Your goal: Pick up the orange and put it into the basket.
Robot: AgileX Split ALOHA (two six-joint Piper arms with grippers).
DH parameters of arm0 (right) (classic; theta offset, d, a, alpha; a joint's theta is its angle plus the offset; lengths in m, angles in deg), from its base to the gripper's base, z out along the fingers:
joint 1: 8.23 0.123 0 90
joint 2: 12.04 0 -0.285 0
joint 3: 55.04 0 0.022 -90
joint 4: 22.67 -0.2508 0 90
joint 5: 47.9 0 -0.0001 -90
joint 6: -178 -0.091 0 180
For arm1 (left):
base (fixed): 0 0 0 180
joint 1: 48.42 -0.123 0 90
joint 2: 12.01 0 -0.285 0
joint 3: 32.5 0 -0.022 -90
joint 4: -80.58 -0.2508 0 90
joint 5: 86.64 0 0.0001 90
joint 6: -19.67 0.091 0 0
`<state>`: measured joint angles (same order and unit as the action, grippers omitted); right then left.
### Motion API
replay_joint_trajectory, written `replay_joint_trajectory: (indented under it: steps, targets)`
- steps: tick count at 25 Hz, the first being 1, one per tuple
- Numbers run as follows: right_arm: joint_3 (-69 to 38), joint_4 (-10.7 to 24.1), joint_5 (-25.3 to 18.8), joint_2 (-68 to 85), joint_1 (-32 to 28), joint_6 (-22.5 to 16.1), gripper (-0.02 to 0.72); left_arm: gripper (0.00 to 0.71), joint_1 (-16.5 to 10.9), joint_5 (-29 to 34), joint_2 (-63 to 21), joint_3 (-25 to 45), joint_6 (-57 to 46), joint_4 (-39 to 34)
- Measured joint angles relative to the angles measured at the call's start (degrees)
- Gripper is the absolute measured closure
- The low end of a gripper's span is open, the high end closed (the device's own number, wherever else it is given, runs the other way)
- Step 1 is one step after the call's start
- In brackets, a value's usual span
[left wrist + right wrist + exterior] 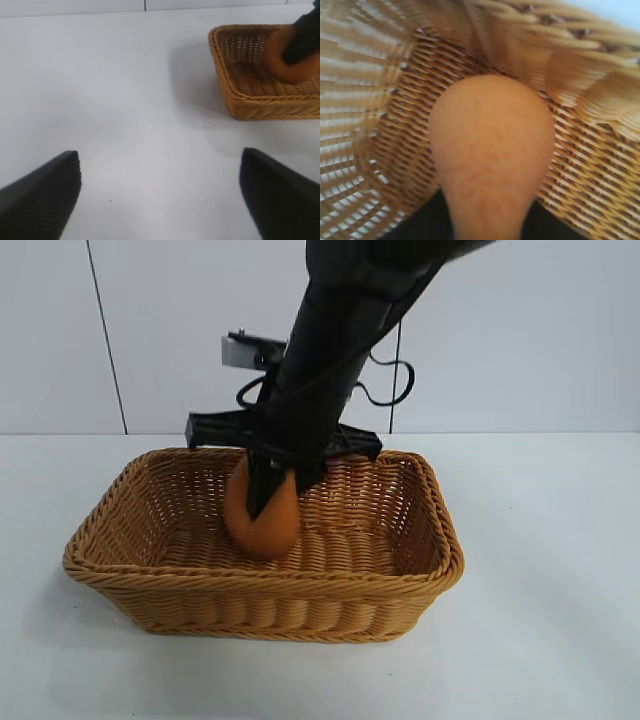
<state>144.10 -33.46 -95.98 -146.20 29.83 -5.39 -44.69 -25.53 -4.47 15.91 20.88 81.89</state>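
The tan wicker basket (130, 575) stands in the middle of the white table. My right gripper (272, 485) reaches down into it from above and is opening around the orange (268, 525), which is low inside the basket, at or just above its woven floor. In the right wrist view the orange (492, 150) fills the middle, its narrow end between the dark fingers (425, 220), with the basket (385, 125) all around. My left gripper (160, 200) is open and empty over bare table, off to the side of the basket (260, 97); the orange (282, 62) shows inside it.
White table all round the basket, white wall panels behind. The right arm's black links and cable loop stand above the basket's far rim.
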Motion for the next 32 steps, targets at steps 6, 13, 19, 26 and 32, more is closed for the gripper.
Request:
replay_joint_trajectory:
  steps: [6, 13, 19, 26, 32]
  targets:
    - [11.73, 3.89, -16.26, 0.0, 0.0, -0.23, 0.013, 0.098, 0.0, 0.0, 0.0, 0.0, 0.0, 0.0]
    - [24.34, 10.79, -20.87, 1.7, -0.86, -3.9, 0.01, 0.098, 0.0, 0.0, 0.0, 0.0, 0.0, 0.0]
    - [24.66, 13.22, -21.33, 1.63, -7.21, -4.27, 0.01, 0.098, 0.0, 0.0, 0.0, 0.0, 0.0, 0.0]
    - [24.65, 14.11, -21.39, 1.55, -24.76, -2.7, 0.01, 0.098, 0.0, 0.0, 0.0, 0.0, 0.0, 0.0]
    - [24.12, 12.65, -21.39, 1.64, -34.71, -1.94, 0.01, 0.098, 0.0, 0.0, 0.0, 0.0, 0.0, 0.0]
